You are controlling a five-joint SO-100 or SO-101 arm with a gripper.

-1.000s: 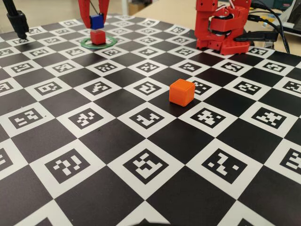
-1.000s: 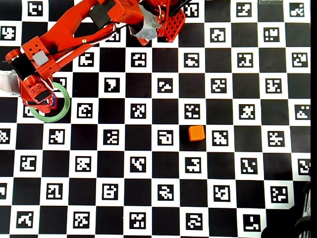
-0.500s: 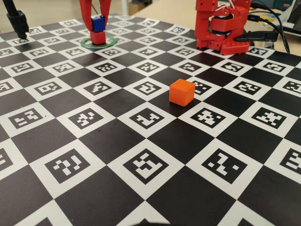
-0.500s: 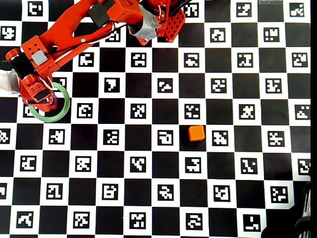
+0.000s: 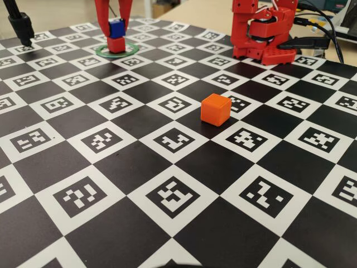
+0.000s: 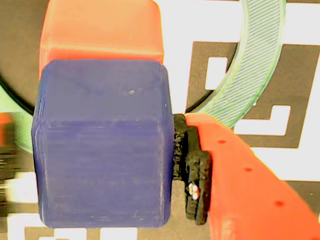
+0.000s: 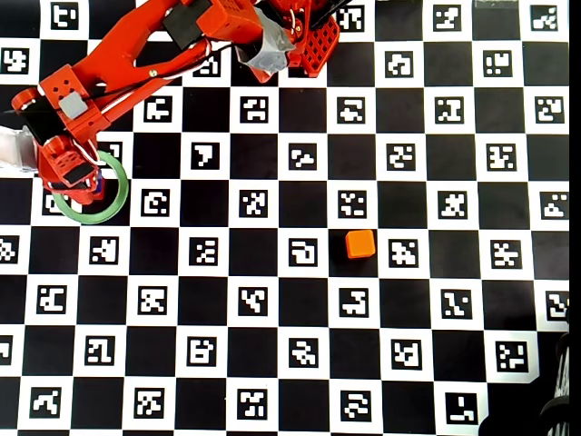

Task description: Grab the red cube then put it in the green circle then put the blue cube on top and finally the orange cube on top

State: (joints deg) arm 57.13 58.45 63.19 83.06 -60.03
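Note:
My red gripper (image 5: 116,30) is opening around the blue cube (image 5: 116,28) at the far left of the board. It is letting go of the blue cube right on the red cube (image 5: 116,46), which sits inside the green circle (image 5: 131,49). In the wrist view the blue cube (image 6: 102,155) is clear of the left finger, with the red cube (image 6: 100,32) behind it and the green circle (image 6: 255,65) at the right. The orange cube (image 5: 216,109) sits alone mid-board, and shows in the overhead view (image 7: 360,243). There the gripper (image 7: 77,182) hides both cubes over the green circle (image 7: 91,219).
The arm's red base (image 5: 262,33) stands at the back right, with cables beside it. A black stand (image 5: 19,25) is at the back left. The board (image 5: 167,223) is a black-and-white marker checkerboard. In the overhead view the arm (image 7: 136,64) reaches across the top left.

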